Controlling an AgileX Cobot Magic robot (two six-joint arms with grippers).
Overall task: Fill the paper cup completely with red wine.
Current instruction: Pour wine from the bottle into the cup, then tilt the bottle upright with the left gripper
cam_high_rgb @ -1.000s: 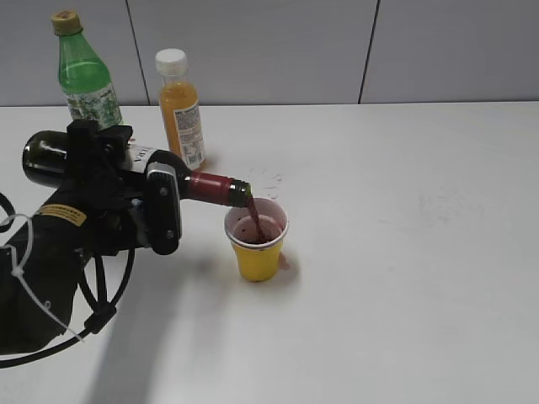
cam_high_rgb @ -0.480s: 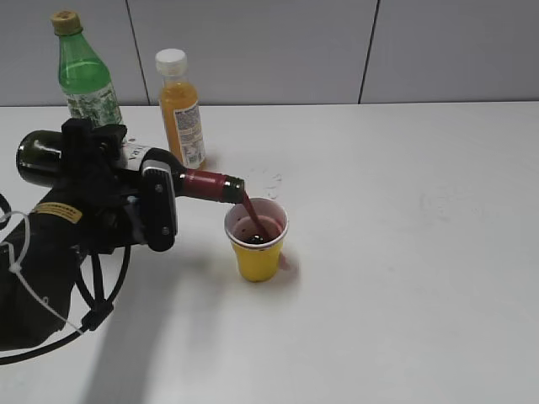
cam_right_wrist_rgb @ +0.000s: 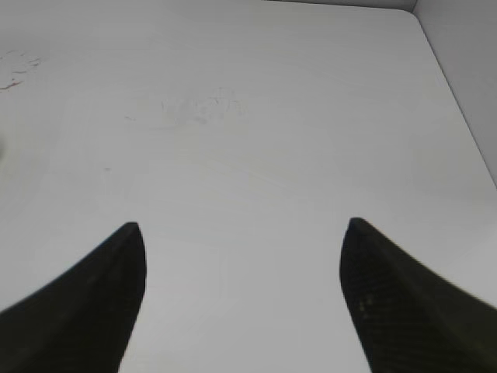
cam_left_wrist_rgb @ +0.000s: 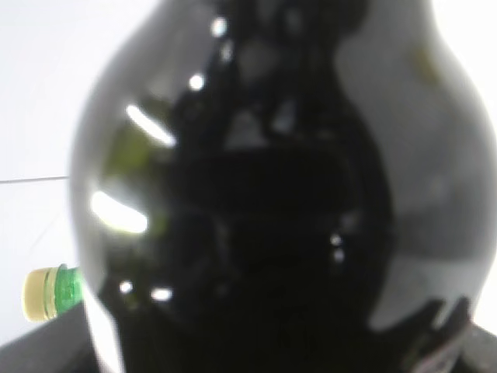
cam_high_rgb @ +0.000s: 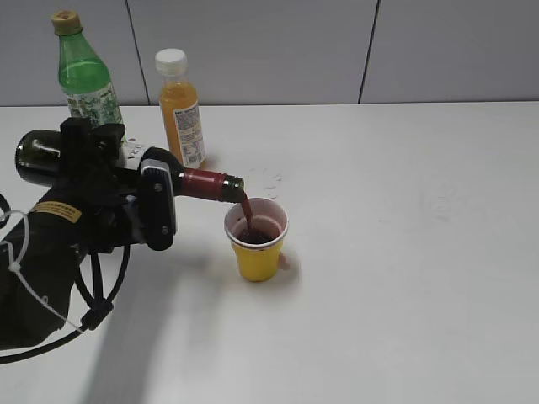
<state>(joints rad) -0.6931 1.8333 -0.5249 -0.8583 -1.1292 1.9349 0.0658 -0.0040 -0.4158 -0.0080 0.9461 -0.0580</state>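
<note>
The yellow paper cup (cam_high_rgb: 257,247) stands upright on the white table (cam_high_rgb: 396,278), with dark red wine (cam_high_rgb: 253,236) inside it. My left gripper (cam_high_rgb: 139,202) is shut on the dark green wine bottle (cam_high_rgb: 40,158) and holds it nearly level, its maroon neck (cam_high_rgb: 209,183) over the cup's left rim. A thin red stream runs from the mouth into the cup. In the left wrist view the dark bottle (cam_left_wrist_rgb: 256,194) fills the frame. My right gripper (cam_right_wrist_rgb: 242,233) is open and empty over bare table; it does not show in the exterior view.
A bright green soda bottle (cam_high_rgb: 84,80) and an orange juice bottle (cam_high_rgb: 181,114) with a white cap stand at the back left behind the wine bottle. The soda bottle's cap (cam_left_wrist_rgb: 46,294) shows in the left wrist view. Faint red splashes (cam_high_rgb: 271,178) mark the table behind the cup.
The bottle's base has risen slightly and shifted left. The wine level in the cup has risen and the stream keeps flowing. The right gripper view has no earlier frame.
</note>
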